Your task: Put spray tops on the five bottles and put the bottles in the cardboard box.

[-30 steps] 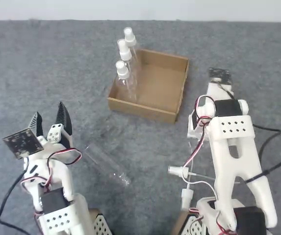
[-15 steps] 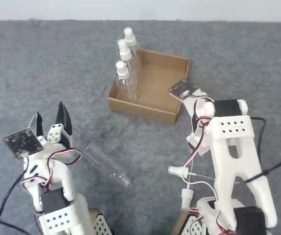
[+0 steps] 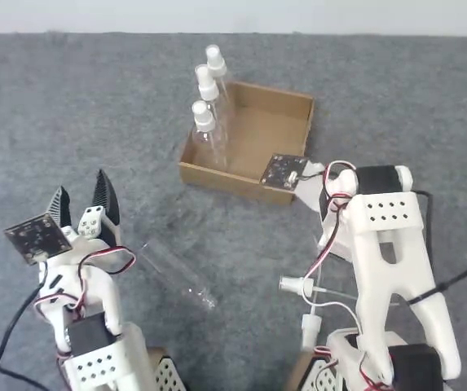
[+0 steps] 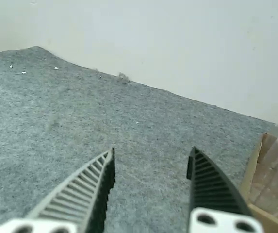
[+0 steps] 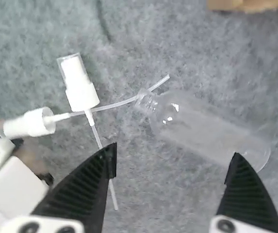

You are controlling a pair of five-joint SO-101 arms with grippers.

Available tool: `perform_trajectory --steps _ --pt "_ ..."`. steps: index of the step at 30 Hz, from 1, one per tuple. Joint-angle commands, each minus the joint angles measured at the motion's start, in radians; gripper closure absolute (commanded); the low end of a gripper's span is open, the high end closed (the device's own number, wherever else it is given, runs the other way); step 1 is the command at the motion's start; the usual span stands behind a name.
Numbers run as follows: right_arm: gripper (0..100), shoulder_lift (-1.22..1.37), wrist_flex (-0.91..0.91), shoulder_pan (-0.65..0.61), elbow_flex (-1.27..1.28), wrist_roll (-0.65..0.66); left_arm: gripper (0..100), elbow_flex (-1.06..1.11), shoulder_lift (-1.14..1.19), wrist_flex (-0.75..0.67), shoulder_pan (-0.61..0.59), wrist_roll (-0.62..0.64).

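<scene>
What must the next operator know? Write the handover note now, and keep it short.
Left pincer: open, empty.
Right pincer: open, empty, above two loose spray tops and an uncapped bottle lying on the carpet.
Done: three capped bottles stand in the cardboard box.
Left: top the two uncapped bottles and box them. The fifth bottle lies near the left pincer.

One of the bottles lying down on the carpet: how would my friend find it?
Find the cardboard box on the grey carpet. From it, come toward the arms: a clear bottle lies on its side near the left pincer. Unlike the three bottles standing in the box with white spray tops, it has none.
</scene>
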Motion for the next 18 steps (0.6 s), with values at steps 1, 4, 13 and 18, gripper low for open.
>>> perform_trajectory --steps 1,4,13,18 --pt "70.5 -0.001 -0.047 0.001 0.021 0.137 77 -0.007 -0.017 -0.032 0.005 -0.006" --pt "70.5 -0.001 -0.136 0.015 0.091 0.172 77 -0.007 -0.017 -0.032 0.005 -0.006" --pt "70.6 -0.001 -0.282 0.085 0.233 0.350 77 -0.007 -0.017 -0.032 0.006 -0.006" --pt "70.6 -0.001 -0.298 0.093 0.264 0.377 77 -0.001 -0.017 -0.035 0.008 -0.008"
